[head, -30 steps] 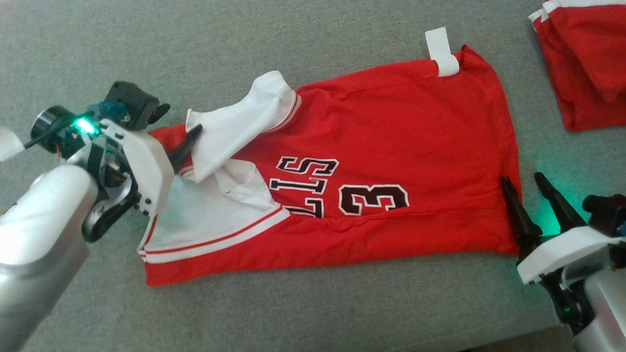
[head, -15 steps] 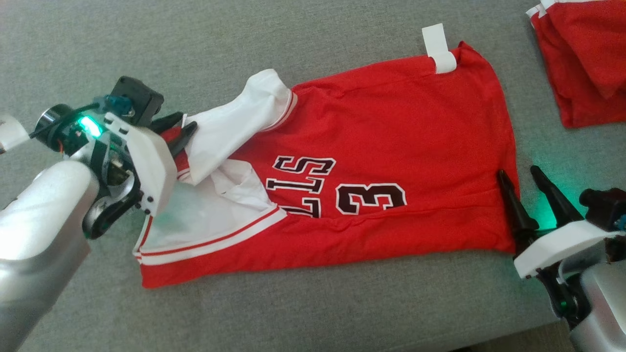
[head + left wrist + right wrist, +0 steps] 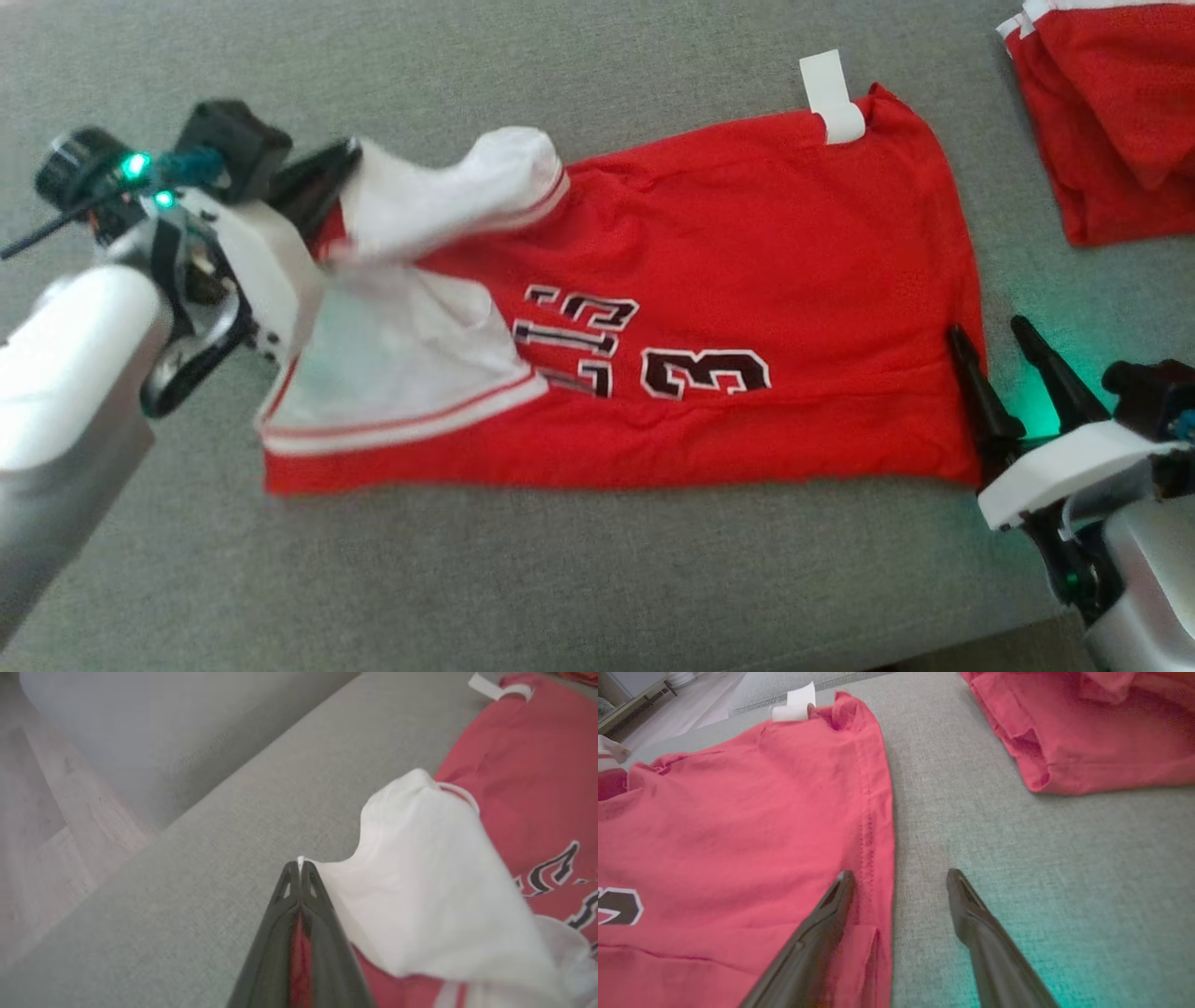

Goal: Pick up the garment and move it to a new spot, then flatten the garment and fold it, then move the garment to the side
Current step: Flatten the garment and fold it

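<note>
Red jersey (image 3: 747,280): spread on the grey fabric surface (image 3: 560,579), number side up, white tag (image 3: 831,93) at its far edge.
Left claw (image 3: 331,168): fingers pressed together on the jersey's white sleeve (image 3: 448,201) — its edge pinched and raised off the surface.
Right claw (image 3: 987,327): spread wide, one finger over the hem, the other over bare fabric — gripping nothing.
Second red garment (image 3: 1111,112): folded, well apart to the right.

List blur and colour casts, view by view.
Head view: blur smears the left gripper and the lettering on the jersey; a green glow tints the couch by the right gripper. Left wrist view: the white sleeve is soft. Right wrist view: green cast lower right.
</note>
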Available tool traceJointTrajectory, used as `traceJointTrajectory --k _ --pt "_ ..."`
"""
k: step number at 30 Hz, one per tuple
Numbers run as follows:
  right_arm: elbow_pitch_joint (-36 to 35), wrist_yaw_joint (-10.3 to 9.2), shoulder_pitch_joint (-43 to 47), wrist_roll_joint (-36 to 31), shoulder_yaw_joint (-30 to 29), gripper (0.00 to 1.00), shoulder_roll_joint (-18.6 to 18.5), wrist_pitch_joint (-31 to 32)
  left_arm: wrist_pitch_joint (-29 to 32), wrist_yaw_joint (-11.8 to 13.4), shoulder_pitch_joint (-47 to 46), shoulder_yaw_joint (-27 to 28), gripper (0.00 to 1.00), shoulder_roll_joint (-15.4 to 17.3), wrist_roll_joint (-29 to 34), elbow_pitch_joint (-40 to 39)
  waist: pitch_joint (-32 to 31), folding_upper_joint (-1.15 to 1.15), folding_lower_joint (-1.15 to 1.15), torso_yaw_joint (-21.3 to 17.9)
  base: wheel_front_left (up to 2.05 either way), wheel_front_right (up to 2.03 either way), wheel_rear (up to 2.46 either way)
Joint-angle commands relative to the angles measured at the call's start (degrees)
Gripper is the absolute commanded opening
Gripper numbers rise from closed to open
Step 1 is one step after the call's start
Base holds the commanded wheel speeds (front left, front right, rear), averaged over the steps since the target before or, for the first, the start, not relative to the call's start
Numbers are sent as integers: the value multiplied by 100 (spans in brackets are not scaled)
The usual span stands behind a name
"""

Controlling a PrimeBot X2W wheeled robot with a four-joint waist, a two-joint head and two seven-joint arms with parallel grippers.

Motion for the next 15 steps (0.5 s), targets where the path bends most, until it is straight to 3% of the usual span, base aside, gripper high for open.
traceJointTrajectory --k 1,5,15 --pt "-152 -5 -126 5 91 100 -177 2 -119 73 -394 363 0 201 77 -116 -12 0 0 10 0 0 0" --pt "-339 -5 -450 -11 190 100 -294 171 -462 93 -612 442 0 118 198 7 -46 0 0 50 0 0 0" --pt "-417 -5 -1275 -34 638 100 -419 580 -569 -14 -757 149 0 -52 45 181 -20 0 0 184 0 0 0"
